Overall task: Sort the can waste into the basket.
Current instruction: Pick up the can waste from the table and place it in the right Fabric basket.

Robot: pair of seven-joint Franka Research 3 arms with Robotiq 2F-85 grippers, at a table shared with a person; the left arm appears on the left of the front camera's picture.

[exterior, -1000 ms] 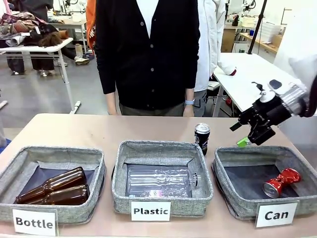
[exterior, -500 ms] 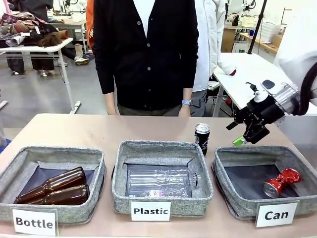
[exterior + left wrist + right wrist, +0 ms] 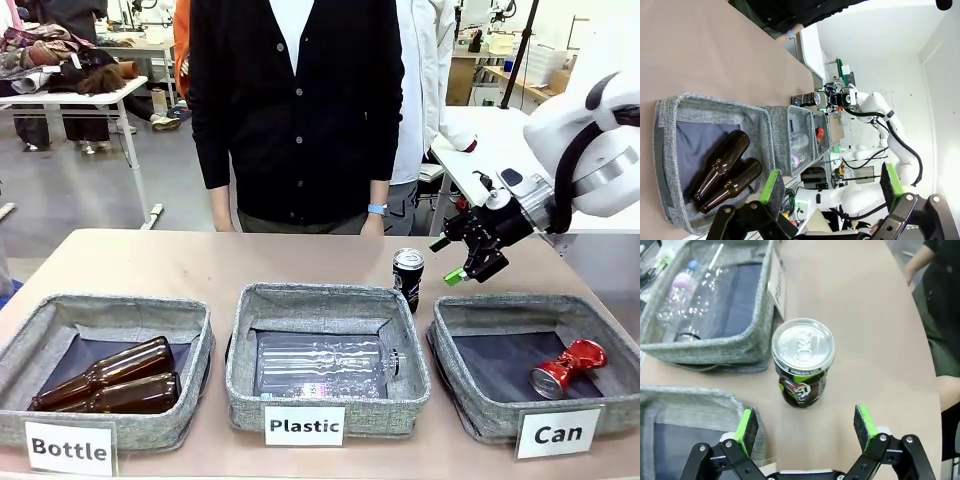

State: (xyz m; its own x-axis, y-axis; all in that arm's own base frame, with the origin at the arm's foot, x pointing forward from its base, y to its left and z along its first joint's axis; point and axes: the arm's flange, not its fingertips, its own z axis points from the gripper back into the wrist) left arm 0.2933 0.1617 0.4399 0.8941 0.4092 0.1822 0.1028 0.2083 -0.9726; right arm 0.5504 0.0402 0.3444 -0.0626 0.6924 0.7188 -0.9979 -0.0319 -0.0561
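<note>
Our right gripper [image 3: 452,260] hangs with its jaws spread wide and empty above the far right part of the table [image 3: 180,262], near the upright black can [image 3: 407,279], which stands on bare tabletop just behind the gap between the "Plastic" basket [image 3: 327,408] and the "Can" basket [image 3: 470,400]. The crushed red can [image 3: 567,367] lies inside the "Can" basket, toward its right wall. Our left gripper [image 3: 830,187] is open too, holding nothing, by the "Bottle" basket [image 3: 700,102].
</note>
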